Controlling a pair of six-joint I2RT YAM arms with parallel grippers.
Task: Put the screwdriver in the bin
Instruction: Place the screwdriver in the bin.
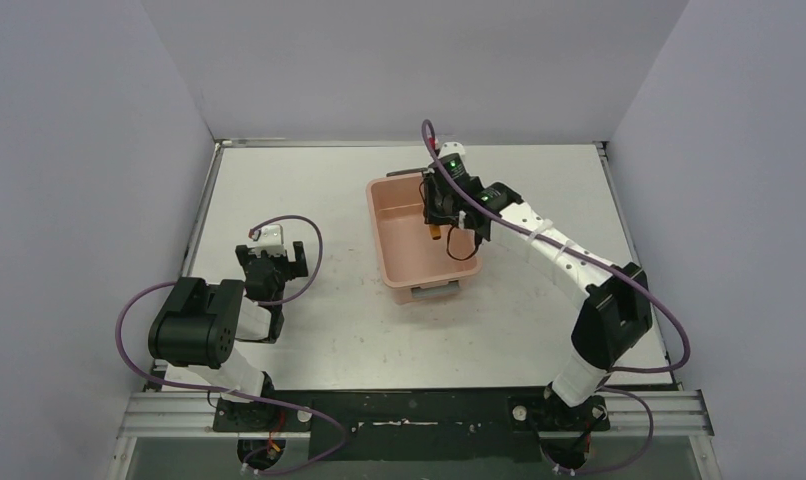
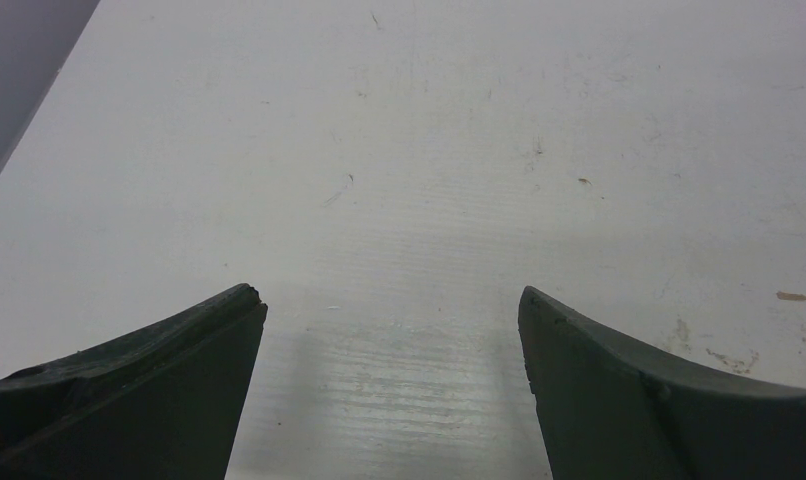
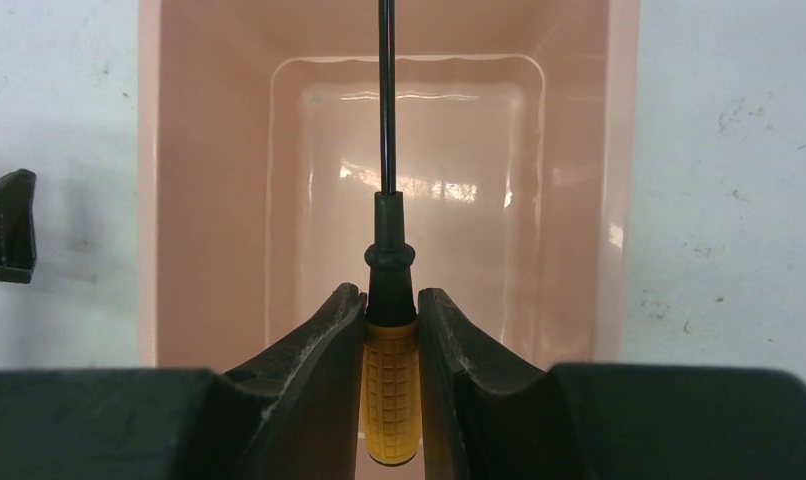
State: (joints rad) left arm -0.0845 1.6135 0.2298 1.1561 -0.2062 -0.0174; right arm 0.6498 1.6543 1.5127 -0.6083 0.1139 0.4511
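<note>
Here, my right gripper [image 3: 391, 300] is clamped on the screwdriver [image 3: 390, 392], its two curved, matte-black fingers [image 3: 309, 350] pressing either side of the yellow-orange handle, whose surface is moulded in a grid of small squares. Above the handle a black collar narrows into a thin, dark, glossy shaft that runs straight up to the top edge of the wrist view. Behind it lies the bin [image 3: 209, 200], a salmon-pink plastic tub with smooth, shiny walls, rounded inner corners and a raised rim; its floor mirrors pale highlights. In the overhead view the bin sits just right of centre on the table [image 1: 309, 190], with a small grey handle at its lower short end. My right gripper hangs over the bin's right half, holding the screwdriver above the inside. My left gripper [image 2: 391, 300], at the lower left of the overhead view, is spread wide and holds nothing, poised over the white, faintly scuffed and speckled table.
</note>
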